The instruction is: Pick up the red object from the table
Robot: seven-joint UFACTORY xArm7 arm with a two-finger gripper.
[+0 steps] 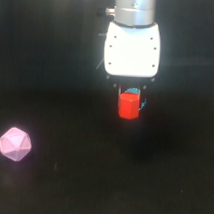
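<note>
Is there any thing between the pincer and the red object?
Nothing visible does. The small red-orange block sits directly under the white pincer, at its fingers. A bit of cyan shows just behind the block. The pink polyhedron lies far off on the black table.

pink polyhedron (15,144) | exterior view's lower left | cyan bit (132,90) | centre

Arm (134,8) cut off by the frame's top edge, dark fingers (117,95) barely discernible against the black table (56,68), cyan thing (132,90) mostly hidden behind the red object (128,105)
</note>
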